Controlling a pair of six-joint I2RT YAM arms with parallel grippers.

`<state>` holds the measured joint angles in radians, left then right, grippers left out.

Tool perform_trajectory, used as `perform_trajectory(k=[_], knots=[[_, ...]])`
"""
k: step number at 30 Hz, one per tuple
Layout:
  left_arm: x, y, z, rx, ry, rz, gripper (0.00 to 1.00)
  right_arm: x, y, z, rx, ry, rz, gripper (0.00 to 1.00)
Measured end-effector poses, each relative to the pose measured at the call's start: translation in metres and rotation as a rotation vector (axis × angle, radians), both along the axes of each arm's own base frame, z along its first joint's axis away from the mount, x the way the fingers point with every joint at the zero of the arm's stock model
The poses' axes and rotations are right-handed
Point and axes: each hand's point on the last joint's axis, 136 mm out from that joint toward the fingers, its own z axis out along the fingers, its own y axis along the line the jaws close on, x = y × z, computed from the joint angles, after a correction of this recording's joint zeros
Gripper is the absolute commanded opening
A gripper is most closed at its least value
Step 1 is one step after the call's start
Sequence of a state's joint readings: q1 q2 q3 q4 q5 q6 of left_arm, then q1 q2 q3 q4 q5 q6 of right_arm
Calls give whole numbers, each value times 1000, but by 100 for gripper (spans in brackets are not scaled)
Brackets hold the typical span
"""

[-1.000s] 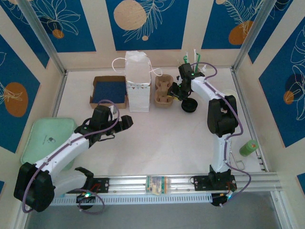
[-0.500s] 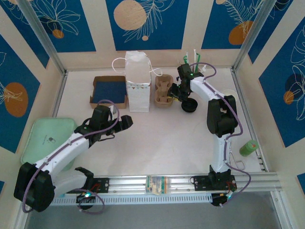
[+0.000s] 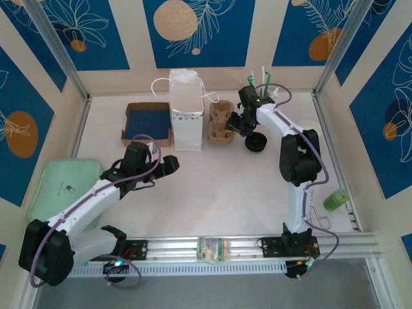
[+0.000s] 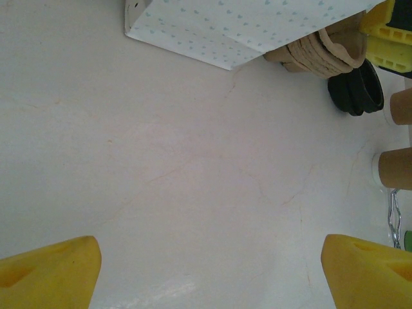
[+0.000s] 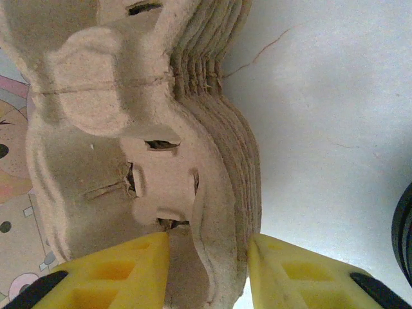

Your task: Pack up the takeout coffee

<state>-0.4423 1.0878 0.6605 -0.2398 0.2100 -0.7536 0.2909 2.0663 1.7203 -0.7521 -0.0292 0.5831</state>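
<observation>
The takeout coffee is partly in view at the right. My right gripper [image 3: 237, 124] [image 5: 209, 248] is at the stack of pulp cup carriers [image 3: 221, 122] [image 5: 148, 129], beside the white paper bag [image 3: 187, 109]. Its yellow fingers [image 5: 129, 270] are still apart around the stack's right-hand wall, one inside and one outside. My left gripper [image 3: 172, 164] [image 4: 211, 257] hangs open over bare table in front of the bag [image 4: 244, 26], with nothing between its fingers.
A pile of black lids [image 3: 256, 143] [image 4: 355, 87] lies right of the carriers. Two tan cups [image 4: 396, 168] stand near the right wall. A blue-lined cardboard box [image 3: 147, 122] sits left of the bag, a green tray [image 3: 61, 190] at the left edge, a green can [image 3: 335, 199] at the right.
The right wrist has drifted slightly toward the bag at the carrier stack. The left arm has not moved.
</observation>
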Motion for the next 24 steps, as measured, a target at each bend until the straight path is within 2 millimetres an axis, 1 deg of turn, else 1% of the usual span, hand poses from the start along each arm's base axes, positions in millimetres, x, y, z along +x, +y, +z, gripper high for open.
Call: perform_trajectory(k=[6, 11, 15, 24], knots=[[0, 0, -1, 0, 2, 0, 88, 0, 1, 2, 1, -3, 1, 36], [-1, 0, -1, -1, 3, -2, 88, -1, 2, 2, 6, -2, 5, 32], [-1, 0, -2, 0, 5, -1, 88, -1, 3, 2, 6, -2, 5, 25], [-1, 0, -2, 0, 6, -1, 88, -1, 4, 2, 13, 1, 4, 14]])
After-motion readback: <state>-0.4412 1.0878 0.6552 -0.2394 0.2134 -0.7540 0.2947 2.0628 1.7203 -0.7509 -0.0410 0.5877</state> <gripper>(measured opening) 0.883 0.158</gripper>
